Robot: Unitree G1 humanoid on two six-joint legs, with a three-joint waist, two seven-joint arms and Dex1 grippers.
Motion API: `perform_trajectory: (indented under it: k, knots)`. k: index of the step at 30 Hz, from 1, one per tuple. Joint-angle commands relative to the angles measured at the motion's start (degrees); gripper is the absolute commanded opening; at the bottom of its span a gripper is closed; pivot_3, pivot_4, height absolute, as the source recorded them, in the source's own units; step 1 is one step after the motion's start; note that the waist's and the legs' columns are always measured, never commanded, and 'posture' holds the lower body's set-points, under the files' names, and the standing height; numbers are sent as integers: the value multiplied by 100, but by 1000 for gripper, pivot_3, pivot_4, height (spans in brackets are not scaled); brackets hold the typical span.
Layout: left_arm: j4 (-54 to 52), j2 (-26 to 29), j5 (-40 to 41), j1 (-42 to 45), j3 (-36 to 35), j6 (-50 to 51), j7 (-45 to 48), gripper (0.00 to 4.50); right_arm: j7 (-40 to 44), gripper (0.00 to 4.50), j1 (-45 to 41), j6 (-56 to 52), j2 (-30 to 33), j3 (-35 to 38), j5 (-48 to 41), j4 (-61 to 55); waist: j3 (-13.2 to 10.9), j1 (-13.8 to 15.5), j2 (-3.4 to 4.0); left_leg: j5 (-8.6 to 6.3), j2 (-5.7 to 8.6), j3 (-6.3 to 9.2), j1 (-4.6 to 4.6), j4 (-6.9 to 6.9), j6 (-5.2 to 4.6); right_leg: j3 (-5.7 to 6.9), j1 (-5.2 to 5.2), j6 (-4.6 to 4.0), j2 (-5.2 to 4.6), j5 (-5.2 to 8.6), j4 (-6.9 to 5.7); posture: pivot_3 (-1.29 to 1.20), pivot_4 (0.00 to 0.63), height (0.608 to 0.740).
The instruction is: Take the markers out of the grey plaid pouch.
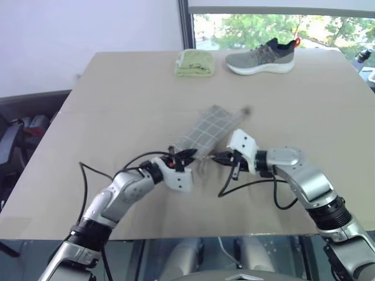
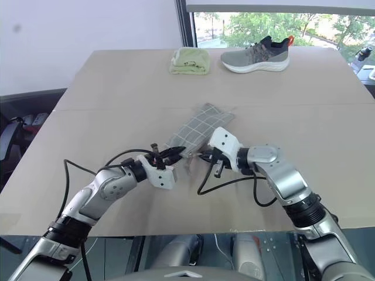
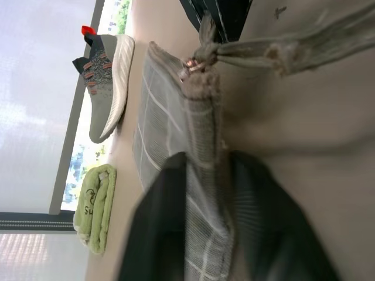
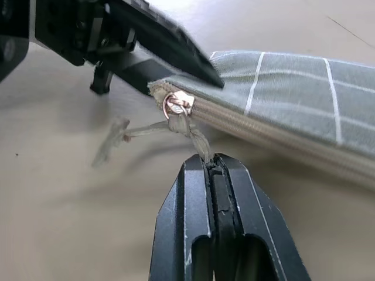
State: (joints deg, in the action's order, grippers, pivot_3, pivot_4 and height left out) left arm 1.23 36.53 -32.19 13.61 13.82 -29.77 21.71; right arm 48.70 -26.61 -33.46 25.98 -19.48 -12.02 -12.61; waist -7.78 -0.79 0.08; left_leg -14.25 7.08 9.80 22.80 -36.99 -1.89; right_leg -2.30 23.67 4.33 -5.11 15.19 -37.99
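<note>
From the head camera we count one flat grey plaid fabric pouch (image 1: 210, 132) with thin white grid lines, one folded light-green cloth (image 1: 194, 62), one grey knit running shoe (image 1: 261, 57) with a white sole and an orange heel tab, and two robot grippers. The pouch lies slantwise near the middle of a plain tan tabletop (image 1: 117, 99); cloth and shoe sit side by side at the far edge, well apart from it. A pale wall stands behind on the left, a window with green trees on the right.

At the pouch's near end we see the left gripper (image 1: 188, 154) and the right gripper (image 1: 219, 158) meeting from either side.

In the left wrist view, the left gripper's black fingers (image 3: 161, 228) are clamped on the pouch's corner, fabric pinched between them. A tan cord (image 3: 281, 50) runs off the metal zip slider (image 3: 192, 63). Faint dark print marks the green cloth; we cannot read it.

In the right wrist view, the right gripper's jaws are pressed together on the frayed cord tied to the slider, the zip still closed along the edge. We see no markers; presumably they are inside.
</note>
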Motion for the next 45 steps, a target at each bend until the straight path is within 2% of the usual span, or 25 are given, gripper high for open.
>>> perform_trajectory:
  k: [1,5,9,16,19,23,27,30,36,45]
  knots:
    - [-82,-27,26,72,-42,87,-33,48,-8,0,-117,4,-20,161,-108,-280,0,0,0,0,0,0,0,-1,0,0,0,0,0,0,0,0,150,740]
    - [-25,-46,-42,139,-26,99,-101,48,-131,0,-197,64,-8,422,-133,-96,0,0,0,0,0,0,0,-5,0,0,0,0,1,0,-1,0,150,740]
    - [-1,-77,-36,154,-51,123,-173,48,-510,0,-489,289,77,1125,-114,613,0,2,0,0,0,-1,1,-11,0,0,-1,0,3,-1,-3,0,150,740]
    - [-57,-148,275,180,-236,46,-360,48,-1760,0,-1396,365,341,2497,-85,2573,0,2,0,0,2,-2,3,-14,0,1,-2,0,3,-1,-4,0,150,740]
    - [-66,-167,393,217,-280,-18,-432,48,-2094,0,-1621,295,393,2711,-143,2914,0,-64,0,0,-2,-9,4,-10,0,-9,1,-1,-1,-1,-5,0,150,740]
    - [-15,-309,880,284,-282,40,-318,48,-2088,0,-1688,168,417,2571,-284,2611,0,-132,0,0,-2,-10,6,-10,0,-10,1,0,-3,-1,-2,0,150,740]
    - [10,-490,1445,311,-274,248,-77,48,-1380,0,-1471,-323,575,2120,-572,1694,-1,-142,1,0,-2,-8,9,-13,0,-8,1,0,-4,-1,-3,0,150,740]
    - [49,-508,1519,350,-252,266,-14,48,-1133,0,-1239,-684,677,2113,-899,1096,0,-137,0,0,-2,-5,9,-13,0,-6,0,0,-4,-1,-2,0,150,740]
    - [109,-552,1669,372,-303,354,76,48,-960,0,-993,-1068,975,2035,-974,401,0,-138,0,0,-2,-8,9,-17,-1,-9,0,0,-3,-1,-5,0,150,740]
    - [47,-623,1746,363,-270,286,231,48,-1096,0,-967,-1099,839,1942,-866,373,0,-131,0,0,-2,-9,8,-19,-1,-8,-1,0,-4,-1,-5,0,150,740]
